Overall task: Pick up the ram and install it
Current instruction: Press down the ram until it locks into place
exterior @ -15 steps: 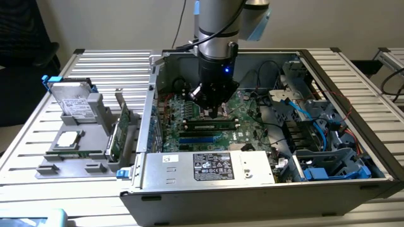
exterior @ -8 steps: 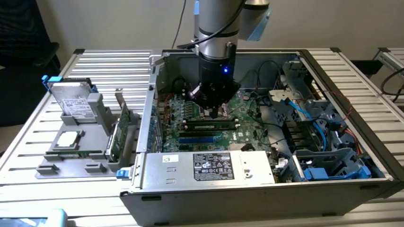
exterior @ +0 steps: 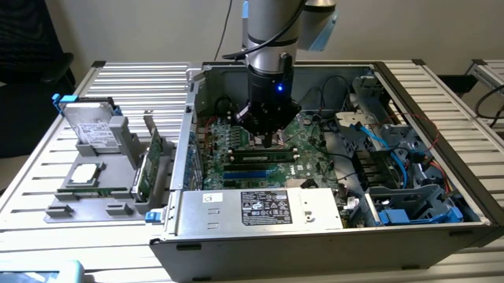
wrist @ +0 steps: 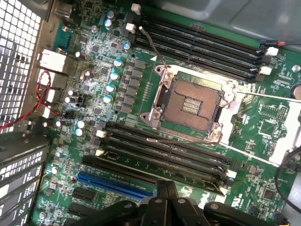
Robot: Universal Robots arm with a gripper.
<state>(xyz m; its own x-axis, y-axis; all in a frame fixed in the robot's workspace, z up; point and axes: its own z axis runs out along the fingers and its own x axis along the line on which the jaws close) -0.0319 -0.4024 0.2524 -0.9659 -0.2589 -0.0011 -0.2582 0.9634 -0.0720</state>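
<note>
Wrist view: gripper [wrist: 164, 197], jaws together, presses on the ram [wrist: 162, 165], which lies along a black memory slot [wrist: 164, 149] just before the open CPU socket [wrist: 190, 102]; further slots [wrist: 202, 47] lie beyond on the motherboard [wrist: 263, 117].

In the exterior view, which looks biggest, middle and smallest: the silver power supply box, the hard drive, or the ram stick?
1. Power supply box, biggest.
2. Hard drive.
3. Ram stick, smallest; it lies on the motherboard under the tool.
</note>
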